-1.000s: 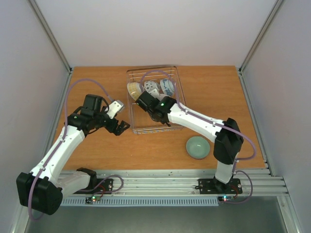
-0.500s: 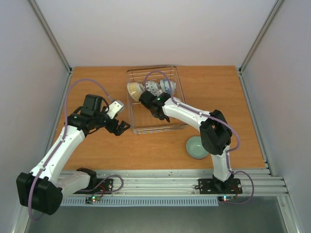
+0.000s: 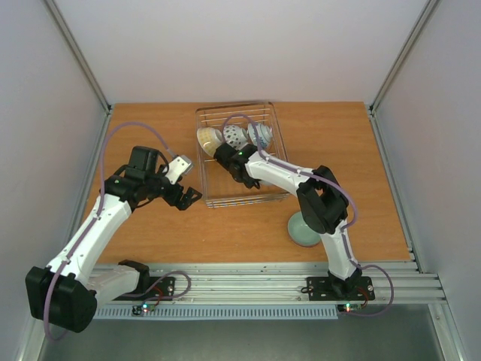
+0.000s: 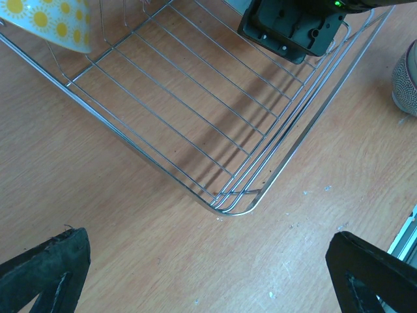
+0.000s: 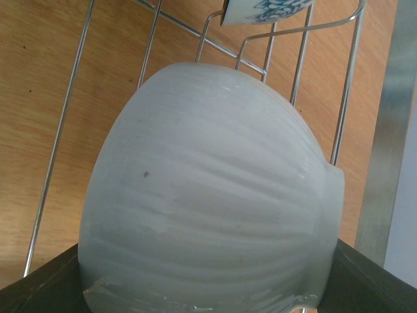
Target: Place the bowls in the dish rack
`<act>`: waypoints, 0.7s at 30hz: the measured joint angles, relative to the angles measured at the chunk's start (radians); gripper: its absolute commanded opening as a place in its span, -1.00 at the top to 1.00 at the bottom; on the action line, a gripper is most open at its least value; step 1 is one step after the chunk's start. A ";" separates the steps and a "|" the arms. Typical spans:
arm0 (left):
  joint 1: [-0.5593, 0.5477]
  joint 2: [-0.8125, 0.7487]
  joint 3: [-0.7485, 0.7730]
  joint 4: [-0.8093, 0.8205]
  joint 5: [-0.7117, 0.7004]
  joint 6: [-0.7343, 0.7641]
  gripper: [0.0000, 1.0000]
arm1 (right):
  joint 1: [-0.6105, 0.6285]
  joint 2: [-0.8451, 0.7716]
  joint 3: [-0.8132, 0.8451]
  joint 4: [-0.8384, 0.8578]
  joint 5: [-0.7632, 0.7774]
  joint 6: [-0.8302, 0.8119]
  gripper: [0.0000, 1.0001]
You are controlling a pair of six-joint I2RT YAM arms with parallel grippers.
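Observation:
The dish rack (image 3: 248,197) is a silver wire basket at the table's middle back. A cream bowl (image 3: 208,138), a dark-dotted bowl (image 3: 234,135) and a blue-and-white bowl (image 3: 260,134) stand on edge in its far end. My right gripper (image 3: 228,153) reaches into the rack just in front of the dotted bowl. In the right wrist view, a bowl (image 5: 208,195) with a pale grey ribbed outside fills the space between the dark fingers (image 5: 39,287), and the gripper (image 5: 208,287) is shut on it. A pale green bowl (image 3: 303,232) sits on the table, half hidden by my right arm. My left gripper (image 3: 188,197) hangs open over bare wood.
The rack's near corner (image 4: 228,203) lies just ahead of the left gripper (image 4: 208,277). A yellow-flowered bowl (image 4: 52,23) shows inside the rack, and a speckled bowl (image 4: 407,78) sits outside it on the table. Metal rails (image 3: 263,280) run along the front edge.
The right arm's elbow has folded in toward the rack. Its gripper has shifted down and slightly right, and the bowl it holds now stands more upright among the others. The left arm has not moved.

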 measured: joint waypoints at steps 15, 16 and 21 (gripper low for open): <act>0.000 0.000 0.000 0.000 0.003 0.003 -0.99 | -0.007 0.018 0.011 0.021 -0.005 -0.018 -0.66; 0.000 0.000 0.000 0.000 0.003 0.003 -0.99 | -0.008 0.011 0.002 0.031 -0.008 -0.021 -0.72; 0.000 0.000 0.000 0.000 0.003 0.003 -0.99 | -0.023 -0.031 -0.046 0.116 -0.089 -0.019 -0.96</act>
